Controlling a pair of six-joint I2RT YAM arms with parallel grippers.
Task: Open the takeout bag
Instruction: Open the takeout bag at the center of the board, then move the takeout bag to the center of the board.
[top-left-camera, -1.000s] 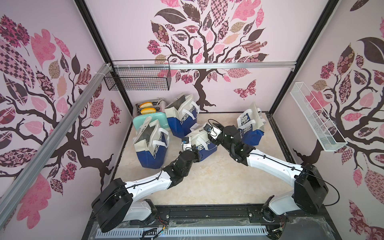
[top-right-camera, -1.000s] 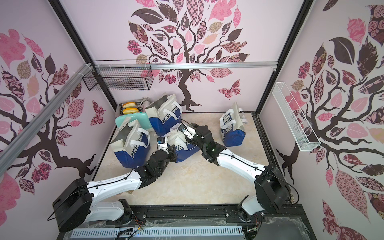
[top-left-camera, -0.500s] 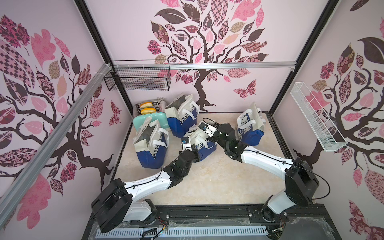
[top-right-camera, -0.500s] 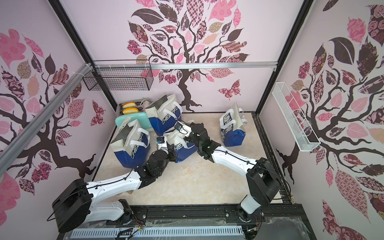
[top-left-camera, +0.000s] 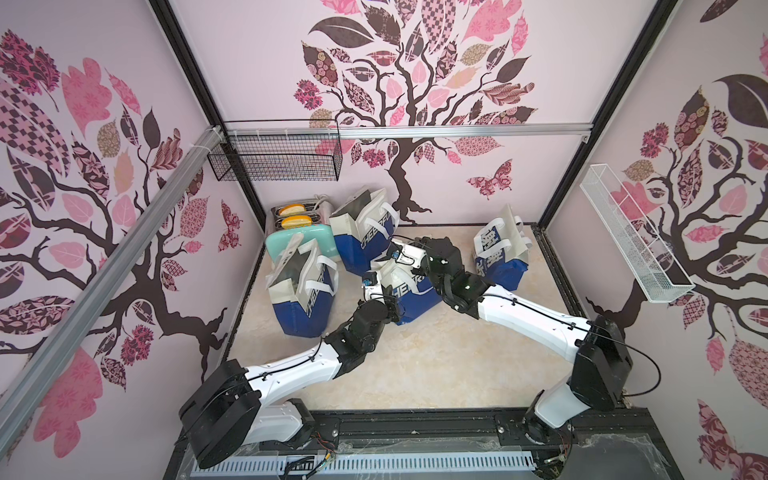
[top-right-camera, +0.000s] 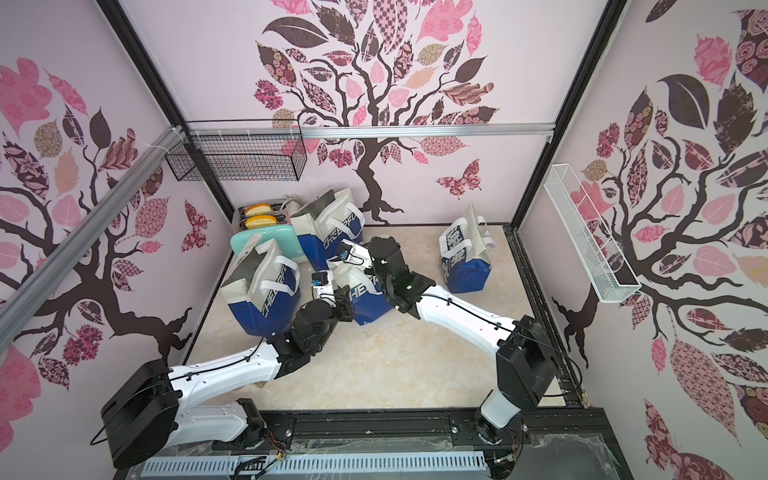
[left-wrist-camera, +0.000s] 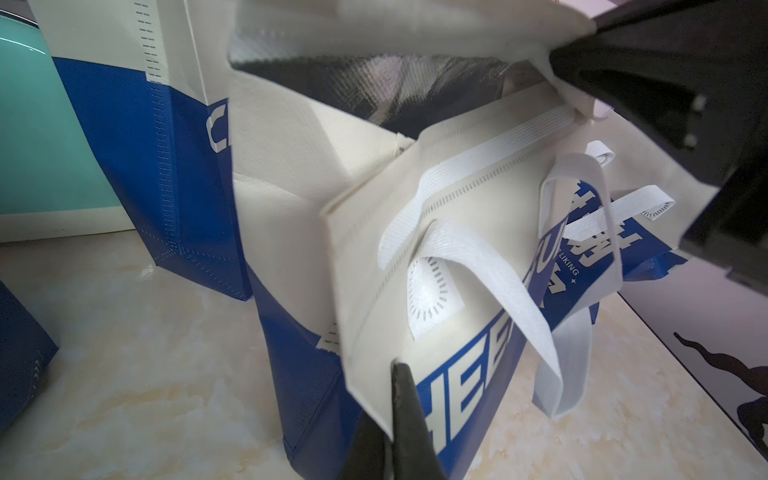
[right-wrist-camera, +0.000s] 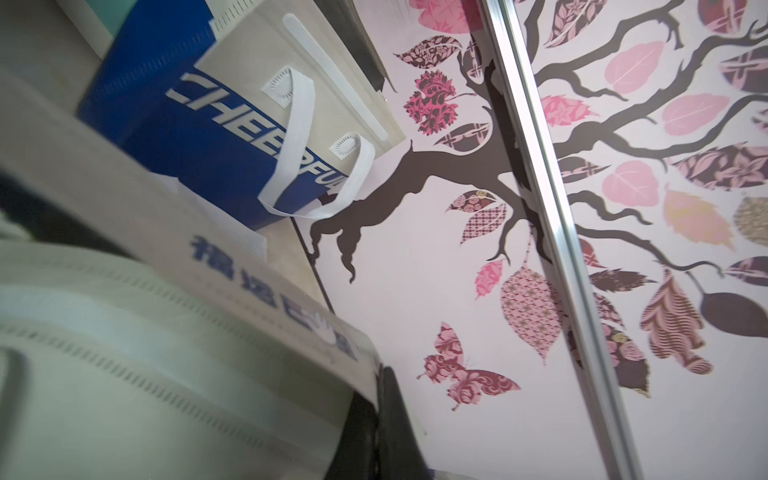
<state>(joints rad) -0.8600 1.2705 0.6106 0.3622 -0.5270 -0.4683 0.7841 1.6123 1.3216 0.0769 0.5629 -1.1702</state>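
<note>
**Takeout bag (top-left-camera: 415, 291) pinched on two edges at mid-bench**

Your takeout bag stands on the marble-look bench (top-left-camera: 436, 365) close to the centre of both top views. It is blue below and cream above, with white lettering across the blue band.

Your left hand (left-wrist-camera: 399, 390) comes in from the lower left of the frame. Its dark fingers are pressed together on the cream top edge of the bag's near panel, and the left wrist view shows fabric caught between them.

Your right hand (left-wrist-camera: 559, 68) reaches in from the lower right and pinches the cream rim of the opposite panel, with that fabric bunched at its tips.

Between the two pinched edges the mouth stands parted, and a dark, shiny lining shows inside. The white strap handles (left-wrist-camera: 478, 257) hang loose down the printed face.

Three more bags of the same kind share the bench:
- One open-topped bag (top-left-camera: 303, 291) stands left of centre, just beside your left arm.
- A second bag (top-left-camera: 365, 237) sits right behind the held one, toward the back wall.
- A third bag (top-left-camera: 498, 257) stands apart, right of centre.

A mint toaster (top-left-camera: 299, 245) with two yellow slices in its slots sits in the back left corner of the bench, tucked behind the left bag.

A black wire basket (top-left-camera: 274, 158) hangs on the wall in the upper left of the frame. A white wire basket (top-left-camera: 631, 241) is mounted on the right wall.
</note>
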